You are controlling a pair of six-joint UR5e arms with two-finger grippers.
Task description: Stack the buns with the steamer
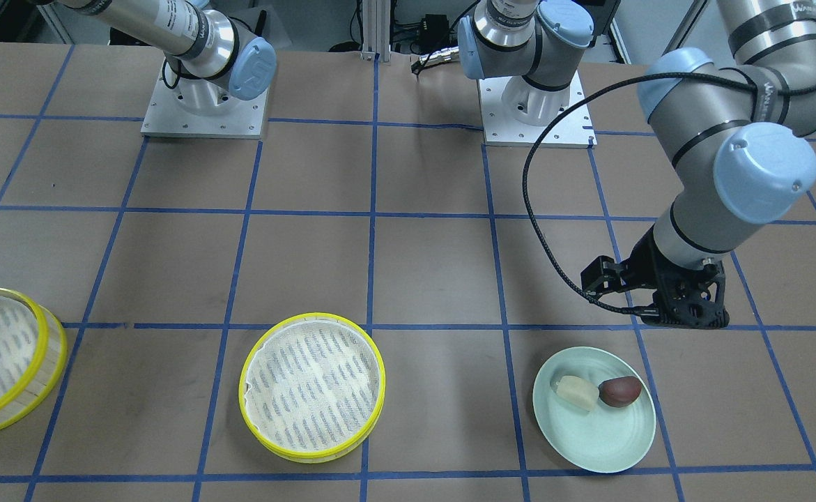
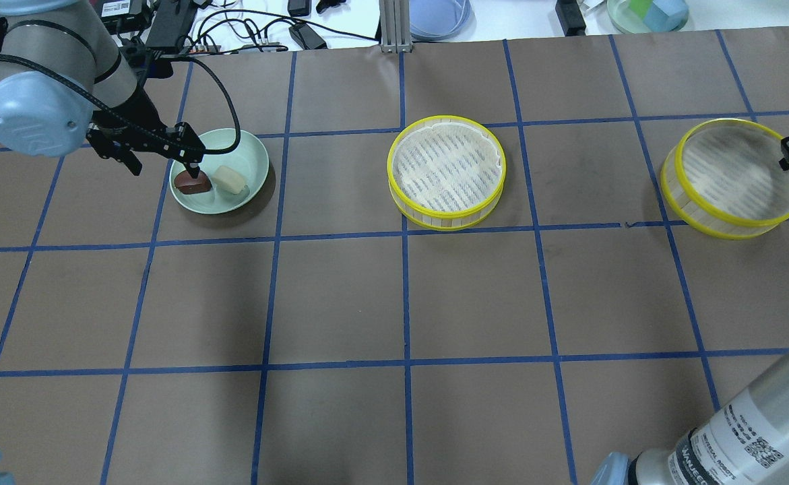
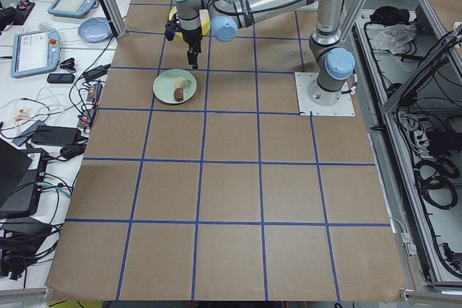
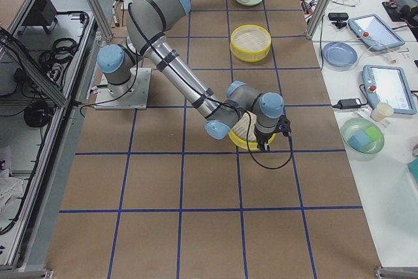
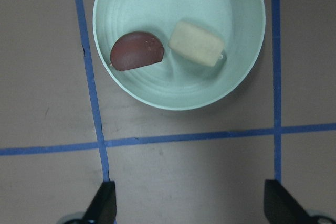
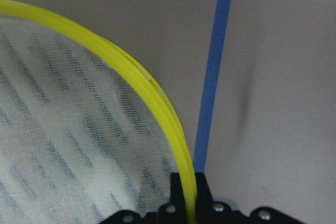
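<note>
Brown paper crossed by a grid of blue tape covers the table (image 2: 340,303), with cables and tablets on the white benches beyond its far edge. Near the robot's left end sits a round pale green plate (image 5: 178,3), and on it lie the two buns side by side, almost touching: a dark reddish-brown half-round bun (image 5: 136,51) and a cream-white oblong bun (image 5: 197,43). The left gripper (image 5: 191,205) hangs above the table at the plate's robot-side edge with its jaws spread wide; its black fingertips (image 5: 105,205) show at the two lower corners of the left wrist view, far apart, with nothing between them but bare paper and tape, and they touch neither the plate nor the buns. Near the table's middle rests the middle steamer tier (image 2: 446,172), a round shallow ring with a bright yellow rim, pale slatted wall and white mesh-cloth liner, sitting flat with nothing in it. Well apart from it, at the robot's right end, is the outer steamer tier (image 2: 704,209), alike in make and likewise holding nothing. The right gripper (image 6: 189,203) is at this tier's far rim with its jaws drawn narrow, one finger inside the yellow rim and one outside, pinching the wall between them; in the front-facing view this tier looks tilted rather than flat on the paper
</note>
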